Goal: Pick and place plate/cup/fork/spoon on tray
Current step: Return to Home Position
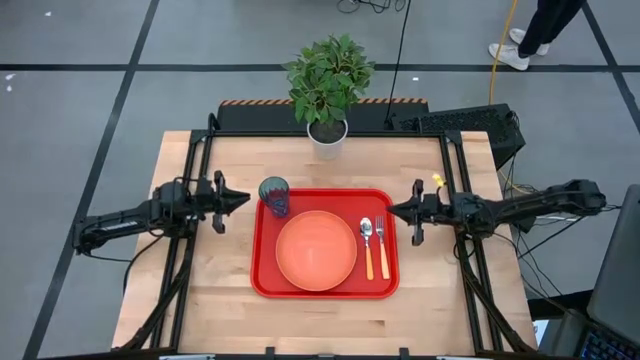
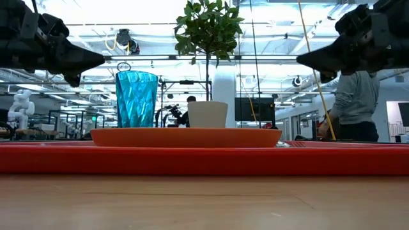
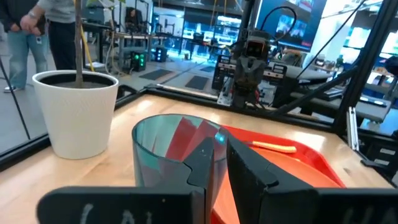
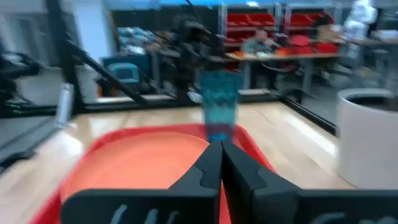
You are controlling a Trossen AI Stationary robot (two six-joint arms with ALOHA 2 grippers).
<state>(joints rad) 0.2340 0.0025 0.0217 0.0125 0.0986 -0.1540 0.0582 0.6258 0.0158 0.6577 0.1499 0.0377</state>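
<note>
Wooden surface [image 1: 210,290] carrying the loaded red tray [image 1: 262,285].
Plate [image 1: 316,251], cup [image 1: 274,195], spoon [image 1: 367,245] and fork [image 1: 382,244] sit on it; left claw [image 1: 243,198] nearly closed, right claw [image 1: 393,211] closed, both empty.

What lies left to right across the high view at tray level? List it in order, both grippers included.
left gripper → cup → plate → spoon → fork → right gripper. The cup, plate, spoon and fork all sit on the red tray.
</note>
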